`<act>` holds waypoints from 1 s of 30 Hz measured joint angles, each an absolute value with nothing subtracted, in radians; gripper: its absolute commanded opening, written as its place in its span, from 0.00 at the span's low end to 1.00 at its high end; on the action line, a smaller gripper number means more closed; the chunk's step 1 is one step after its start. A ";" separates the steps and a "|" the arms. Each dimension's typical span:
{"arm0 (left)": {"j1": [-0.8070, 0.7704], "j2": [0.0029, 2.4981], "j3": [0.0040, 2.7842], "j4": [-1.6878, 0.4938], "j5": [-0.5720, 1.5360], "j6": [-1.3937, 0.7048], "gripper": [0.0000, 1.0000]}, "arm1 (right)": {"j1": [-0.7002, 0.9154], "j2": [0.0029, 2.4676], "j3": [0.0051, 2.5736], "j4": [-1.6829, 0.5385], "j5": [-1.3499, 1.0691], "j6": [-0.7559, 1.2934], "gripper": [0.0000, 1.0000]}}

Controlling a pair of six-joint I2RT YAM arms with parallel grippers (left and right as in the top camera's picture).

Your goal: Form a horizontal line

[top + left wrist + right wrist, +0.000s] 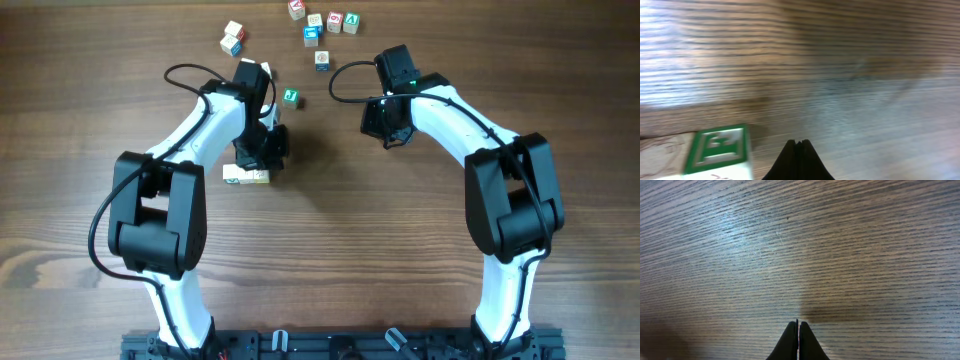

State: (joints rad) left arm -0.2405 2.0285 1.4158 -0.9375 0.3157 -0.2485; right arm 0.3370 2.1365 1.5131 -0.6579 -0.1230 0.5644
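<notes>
Closest to the lens, at the bottom edge of the left wrist view, the left gripper (797,150) is seen as two black fingertips pressed together with nothing between them, so it is clenched and empty. In the lower left of that frame, a pale wooden cube with a green-framed letter face (720,147) is seen close beside the tips, though contact cannot be confirmed. It is judged to be the end block of the horizontal line (246,176), a short row of three small pale wooden letter cubes touching edge to edge. That row is found left of centre in the overhead view, on the brown wood-grain table (330,250).

The step in hand is judged to be a last squaring-up of that row, or a retreat from it (the frames do not settle which). Any push is best applied slowly and flat against the end face, not at a corner, so that the cube is not spun out of line. Any lift is best made straight up before sideways travel.

The left arm is folded sharply, elbow at the left of the overhead frame, wrist angled down by the row. The right gripper (798,330) is likewise clenched on nothing, over bare table right of centre and well apart from the row. Loose coloured letter cubes (322,25) are scattered along the upper middle.
</notes>
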 measured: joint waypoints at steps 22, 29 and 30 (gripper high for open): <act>-0.050 1.943 1.556 -1.166 0.049 -0.418 0.04 | 0.385 2.136 1.486 -0.687 -0.291 0.564 0.04; 0.051 1.943 1.556 -1.168 0.002 -0.437 0.04 | 0.492 2.136 1.481 -0.628 -0.402 0.537 0.04; 0.061 1.943 1.556 -1.168 -0.003 -0.440 0.04 | 0.520 2.136 1.481 -0.611 -0.416 0.536 0.04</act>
